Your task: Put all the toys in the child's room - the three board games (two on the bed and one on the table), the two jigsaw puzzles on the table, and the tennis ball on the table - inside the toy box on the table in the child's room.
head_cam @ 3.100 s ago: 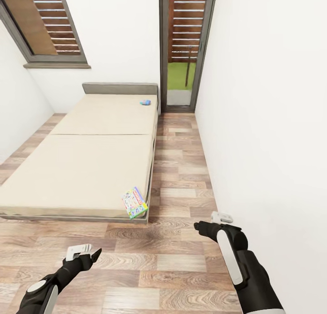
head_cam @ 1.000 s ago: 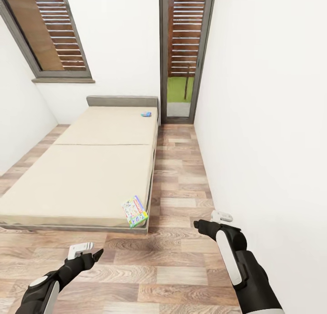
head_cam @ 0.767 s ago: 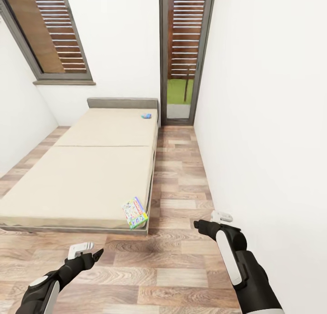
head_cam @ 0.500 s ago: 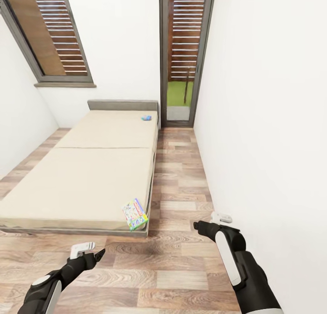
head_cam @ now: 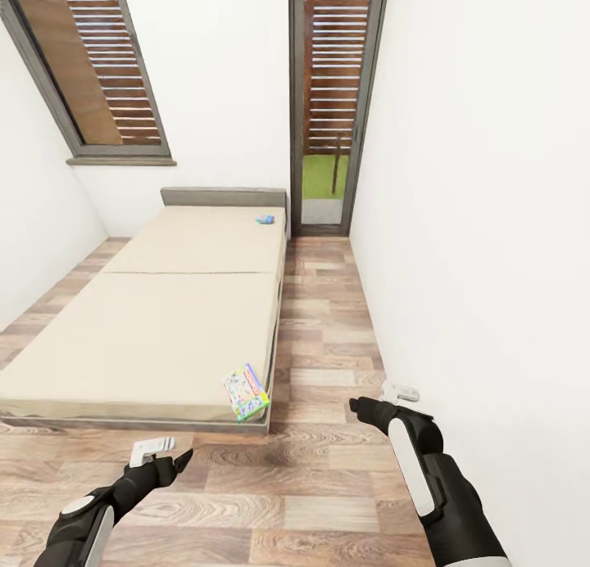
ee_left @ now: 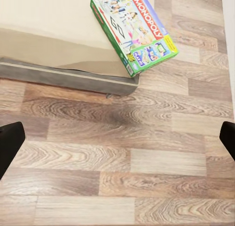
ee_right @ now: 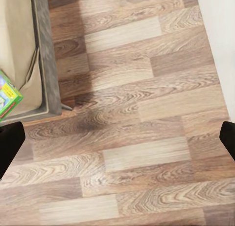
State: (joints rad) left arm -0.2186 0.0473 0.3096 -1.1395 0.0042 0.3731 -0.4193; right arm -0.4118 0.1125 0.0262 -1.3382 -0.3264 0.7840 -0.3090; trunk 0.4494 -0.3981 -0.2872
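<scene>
A green-edged board game (head_cam: pixel 246 392) lies on the near right corner of the bed (head_cam: pixel 164 321), slightly overhanging it; in the left wrist view the board game (ee_left: pixel 134 33) reads MONOPOLY. A second, light blue board game (head_cam: pixel 265 219) rests far off by the grey headboard. My left gripper (head_cam: pixel 168 452) hangs open over the floor just short of the bed's foot. The right gripper (head_cam: pixel 381 398) is open too, over the floor right of the near game. A green corner of the board game (ee_right: pixel 7 99) shows in the right wrist view. The table, toy box, jigsaw puzzles and tennis ball are out of view.
A wood-plank aisle (head_cam: pixel 324 321) runs between the bed and the white wall (head_cam: pixel 475 223) on the right, toward a tall grey-framed glass door (head_cam: pixel 332 108). A slatted window (head_cam: pixel 98 75) sits up to the left of the headboard. Another white wall stands left of the bed.
The whole picture has slid downward, so the camera has moved; more window and door top show. Both arms keep nearly the same pose, grippers still open. The board games lie where they were.
</scene>
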